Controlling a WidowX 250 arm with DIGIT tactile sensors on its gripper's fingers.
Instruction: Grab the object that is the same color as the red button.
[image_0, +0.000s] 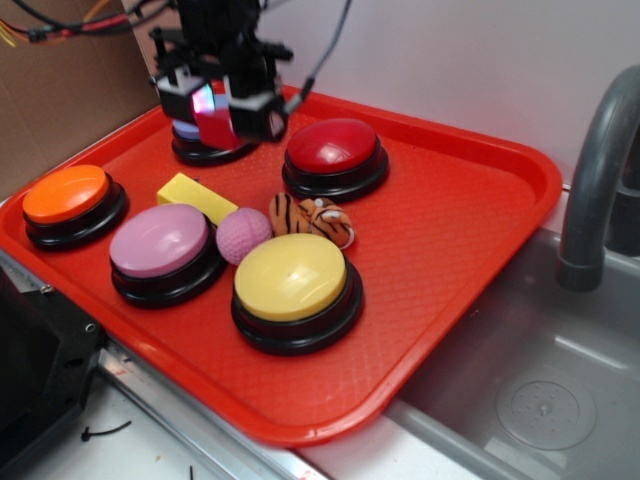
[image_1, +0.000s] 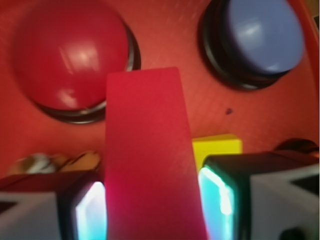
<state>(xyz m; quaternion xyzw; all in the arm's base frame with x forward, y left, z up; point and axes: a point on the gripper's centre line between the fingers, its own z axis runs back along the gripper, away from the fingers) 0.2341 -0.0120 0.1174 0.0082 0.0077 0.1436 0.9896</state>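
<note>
— Holding firm, was it? Where did the red block sit at that point?

— It sat between the two pads of the tool, which were closed onto its opposite flat faces. It hung clear above the tray, near the far left corner, over the blue button and just left of the red button.

— How would you expect it to handle?

— I judged it light and rigid, with smooth faces that could slip if the squeeze slackened. Nothing fragile about it.

— And the hold?

— In the wrist view the pads pressed the block's two side faces squarely, and much of the block stuck out beyond them. A hold nearer its middle would have resisted twisting better. The yellow block and pink ball lay untouched on the tray.
</note>
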